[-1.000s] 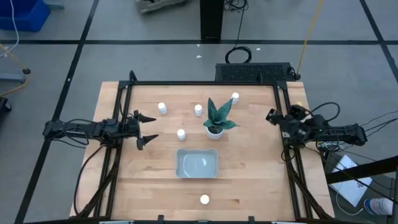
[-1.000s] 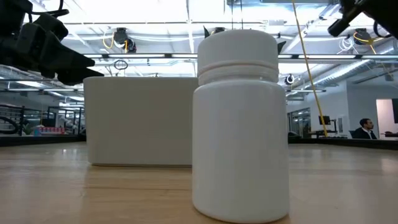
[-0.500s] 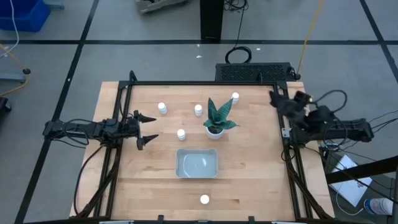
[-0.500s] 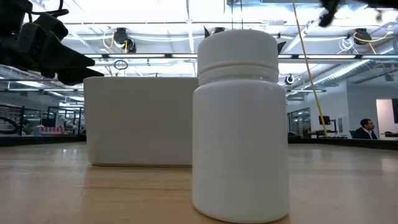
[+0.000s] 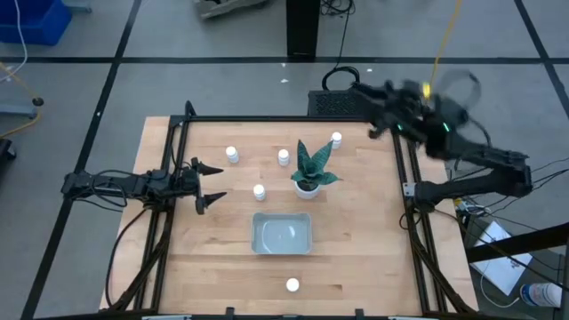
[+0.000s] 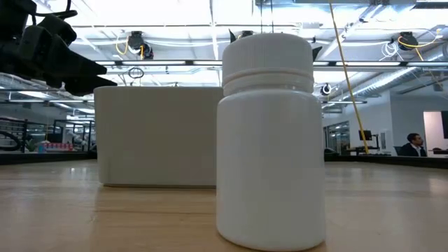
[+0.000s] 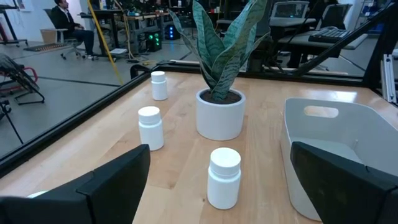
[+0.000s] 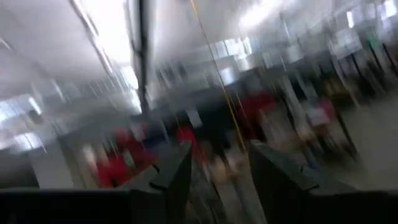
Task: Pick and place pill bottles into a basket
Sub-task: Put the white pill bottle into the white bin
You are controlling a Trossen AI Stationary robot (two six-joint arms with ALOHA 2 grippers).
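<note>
Nearest the front edge of the desk [image 5: 356, 240] stands one pill bottle [image 5: 292, 285] alone, upright, filling the low view, with the basket [image 5: 282, 234] just behind it and holding nothing. Beyond the basket the potted plant [image 5: 308, 169] rises near the middle, and a second bottle [image 5: 259, 191] stands just to its left, near the left tool [image 5: 207, 185], which hovers at the left edge with its fingers spread wide. Two more bottles [image 5: 232, 155] and [image 5: 284, 157] stand farther back, well apart from each other, and the fifth bottle [image 5: 336, 139] sits near the far right, behind the plant. The right tool [image 5: 373, 102] is up over the far right corner, blurred in motion, and its fingers are part open. No bottle is in the basket yet, so the step in hand looks like a first reach. To do it well, the right arm should probably come down on the far-right bottle from above, clear of the plant's leaves, straddling the cap squarely before pinching, since a glancing touch would likely topple so light a bottle. The left arm waits well placed for the bottle nearest it.
</note>
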